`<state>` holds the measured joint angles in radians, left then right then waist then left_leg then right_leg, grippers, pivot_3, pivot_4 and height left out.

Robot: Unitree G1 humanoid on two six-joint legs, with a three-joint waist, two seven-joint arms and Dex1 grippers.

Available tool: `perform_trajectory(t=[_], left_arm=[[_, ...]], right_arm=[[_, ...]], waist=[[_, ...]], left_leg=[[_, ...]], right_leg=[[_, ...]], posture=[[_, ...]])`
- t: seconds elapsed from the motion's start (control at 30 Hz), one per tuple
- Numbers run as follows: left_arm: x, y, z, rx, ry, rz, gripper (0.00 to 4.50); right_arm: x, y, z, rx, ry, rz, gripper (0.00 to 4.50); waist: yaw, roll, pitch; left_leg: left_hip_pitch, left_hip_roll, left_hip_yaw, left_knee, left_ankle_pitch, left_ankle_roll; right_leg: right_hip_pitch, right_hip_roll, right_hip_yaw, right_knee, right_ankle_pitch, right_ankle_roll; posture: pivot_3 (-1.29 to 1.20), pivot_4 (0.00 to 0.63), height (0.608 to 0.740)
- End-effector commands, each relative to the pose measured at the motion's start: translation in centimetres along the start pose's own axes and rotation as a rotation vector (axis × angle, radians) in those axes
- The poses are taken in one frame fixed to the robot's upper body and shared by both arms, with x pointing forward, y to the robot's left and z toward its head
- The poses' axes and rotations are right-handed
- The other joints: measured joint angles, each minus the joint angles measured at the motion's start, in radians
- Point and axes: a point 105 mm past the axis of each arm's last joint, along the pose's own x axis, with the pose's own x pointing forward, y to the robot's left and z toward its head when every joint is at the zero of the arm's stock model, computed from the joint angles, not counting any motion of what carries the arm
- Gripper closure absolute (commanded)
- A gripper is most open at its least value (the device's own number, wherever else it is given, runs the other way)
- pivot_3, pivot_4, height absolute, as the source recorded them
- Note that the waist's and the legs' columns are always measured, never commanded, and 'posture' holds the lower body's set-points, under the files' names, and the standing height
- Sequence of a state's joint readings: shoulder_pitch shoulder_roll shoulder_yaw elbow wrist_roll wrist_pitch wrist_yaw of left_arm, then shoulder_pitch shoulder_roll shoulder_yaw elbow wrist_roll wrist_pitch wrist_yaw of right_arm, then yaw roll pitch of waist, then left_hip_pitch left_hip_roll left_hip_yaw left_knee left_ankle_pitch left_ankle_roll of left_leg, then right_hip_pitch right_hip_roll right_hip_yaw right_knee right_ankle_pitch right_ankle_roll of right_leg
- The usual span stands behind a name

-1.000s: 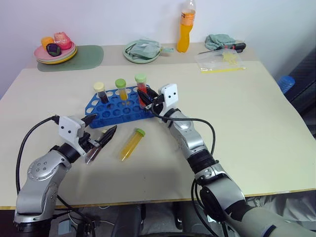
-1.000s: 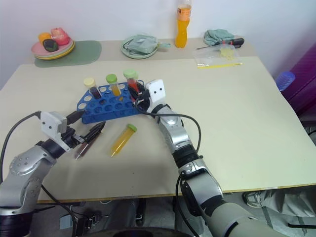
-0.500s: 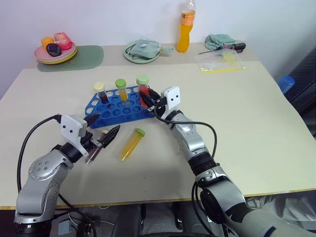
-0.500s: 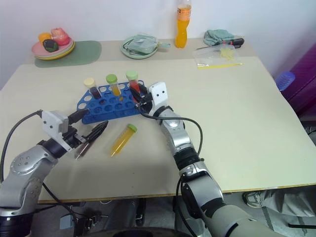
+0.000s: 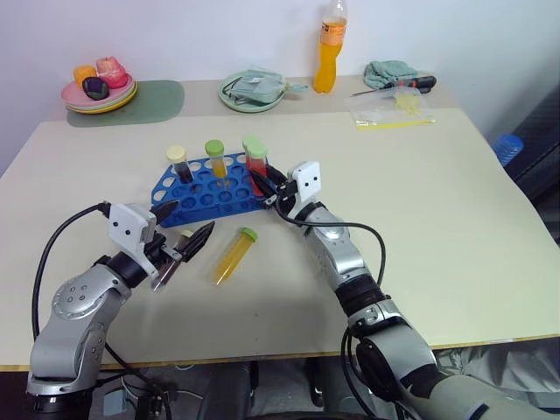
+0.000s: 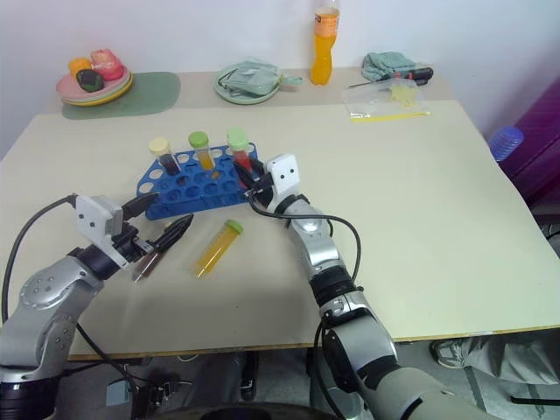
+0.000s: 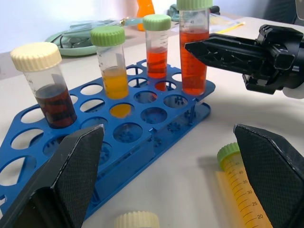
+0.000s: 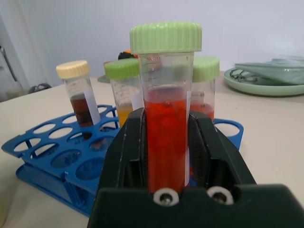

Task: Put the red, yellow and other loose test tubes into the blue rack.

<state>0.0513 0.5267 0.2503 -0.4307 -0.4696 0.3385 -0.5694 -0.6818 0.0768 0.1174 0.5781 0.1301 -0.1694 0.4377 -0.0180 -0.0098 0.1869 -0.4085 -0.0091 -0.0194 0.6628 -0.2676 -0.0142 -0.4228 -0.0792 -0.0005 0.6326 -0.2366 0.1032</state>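
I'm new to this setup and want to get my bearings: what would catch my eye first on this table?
The bright blue rack stands mid-table with capped tubes upright in it, and the right gripper is shut on a red tube with a green cap at the rack's right end. A yellow tube lies loose on the table just in front of the rack, next to the open left gripper. At the far edge, a tall orange bottle stands out.

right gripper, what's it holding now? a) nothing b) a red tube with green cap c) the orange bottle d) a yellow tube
b: the right gripper is shut on a red tube with a green cap, upright at the blue rack.
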Motion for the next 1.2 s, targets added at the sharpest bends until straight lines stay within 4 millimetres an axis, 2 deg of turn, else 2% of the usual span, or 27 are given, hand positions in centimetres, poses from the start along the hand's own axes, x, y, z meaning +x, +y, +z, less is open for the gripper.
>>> perform_trajectory(t=[0.03,0.17,0.3,0.4,0.5,0.63,0.77,0.83,0.9,0.97,1.07,1.2], left_arm=[[-0.1,-0.2,0.9,0.020,-0.038,-0.008,0.00],[-0.2,-0.2,0.8,0.019,-0.037,-0.008,0.00],[-0.2,-0.2,0.8,0.019,-0.035,-0.007,0.00],[-0.3,-0.1,0.9,0.019,-0.032,-0.002,0.00],[-0.5,0.1,1.1,0.026,-0.008,0.007,0.00],[0.2,-0.2,1.7,0.015,0.068,-0.011,0.00],[1.7,-2.5,2.6,0.037,0.197,-0.095,0.00],[2.5,-4.6,4.2,0.049,0.230,-0.185,0.00],[3.1,-5.3,4.2,0.105,0.387,-0.215,0.00],[3.5,-5.7,3.5,0.066,0.556,-0.260,0.00],[3.0,-5.9,2.3,0.104,0.773,-0.345,0.00],[3.9,-6.1,1.8,0.111,0.858,-0.361,0.00]], right_arm=[[0.2,0.1,0.4,-0.015,-0.015,0.008,3.78],[0.4,0.3,0.3,-0.010,-0.015,0.010,3.78],[0.5,0.3,0.6,-0.010,-0.027,0.006,1.83],[0.1,-0.1,3.1,-0.095,-0.108,-0.004,0.35],[-1.3,-0.6,5.2,-0.102,-0.146,0.022,0.35],[-4.8,-1.0,6.9,-0.136,-0.098,0.119,0.35],[-8.5,-1.1,7.6,-0.196,0.014,0.244,0.35],[-10.6,-1.1,7.9,-0.232,0.093,0.332,0.35],[-13.0,-0.2,7.9,-0.256,0.192,0.466,0.35],[-14.7,0.5,8.2,-0.266,0.268,0.566,0.35],[-15.8,0.5,8.8,-0.264,0.320,0.617,0.35],[-16.3,0.3,9.3,-0.270,0.342,0.633,0.35]], waist=[[0.000,0.000,0.000],[0.000,0.000,0.000],[0.000,0.000,0.000],[0.000,0.000,0.000],[0.002,0.000,0.000],[0.010,0.000,0.000],[0.008,0.000,0.000],[0.008,0.000,0.001],[0.008,-0.001,0.001],[0.006,-0.001,0.001],[-0.007,-0.002,0.002],[0.003,-0.003,0.003]], left_leg=[[0.000,0.000,0.000,0.000,0.000,0.000],[0.000,0.000,0.000,0.000,0.000,0.000],[0.000,0.000,0.000,0.000,0.000,0.000],[0.000,0.000,0.000,0.000,0.000,0.000],[0.000,0.000,0.000,0.000,0.000,0.000],[0.000,0.000,0.000,0.000,0.000,0.000],[0.000,-0.001,-0.001,0.001,0.000,0.000],[0.000,-0.001,-0.001,0.001,0.000,0.000],[0.000,-0.001,-0.002,0.002,0.000,0.000],[0.000,-0.001,-0.003,0.002,0.000,0.000],[0.002,-0.002,-0.002,0.002,0.000,0.001],[0.003,0.000,-0.004,0.001,-0.001,0.001]], right_leg=[[0.000,0.000,0.000,0.000,0.000,0.000],[0.000,0.000,0.000,0.000,0.000,0.000],[0.000,0.000,0.000,0.000,0.000,0.000],[0.000,0.000,0.000,0.000,0.000,0.000],[0.000,0.000,0.000,0.000,0.000,0.000],[0.001,0.000,0.000,0.000,0.000,0.000],[0.002,0.000,0.000,-0.001,0.000,0.000],[0.003,0.000,0.000,-0.001,0.000,0.000],[0.003,0.000,0.000,-0.001,0.000,0.000],[0.004,0.001,-0.001,-0.001,0.000,0.001],[0.006,0.004,-0.001,-0.001,0.000,0.001],[0.005,0.006,0.000,-0.001,-0.001,0.000]], posture=[[0.00,0.150,0.740],[0.00,0.150,0.740],[0.00,0.150,0.740],[0.00,0.150,0.740],[0.00,0.150,0.740],[0.00,0.150,0.740],[0.00,0.150,0.740],[0.00,0.150,0.740],[0.00,0.150,0.740],[0.00,0.150,0.740],[0.00,0.150,0.740],[0.00,0.150,0.740]])
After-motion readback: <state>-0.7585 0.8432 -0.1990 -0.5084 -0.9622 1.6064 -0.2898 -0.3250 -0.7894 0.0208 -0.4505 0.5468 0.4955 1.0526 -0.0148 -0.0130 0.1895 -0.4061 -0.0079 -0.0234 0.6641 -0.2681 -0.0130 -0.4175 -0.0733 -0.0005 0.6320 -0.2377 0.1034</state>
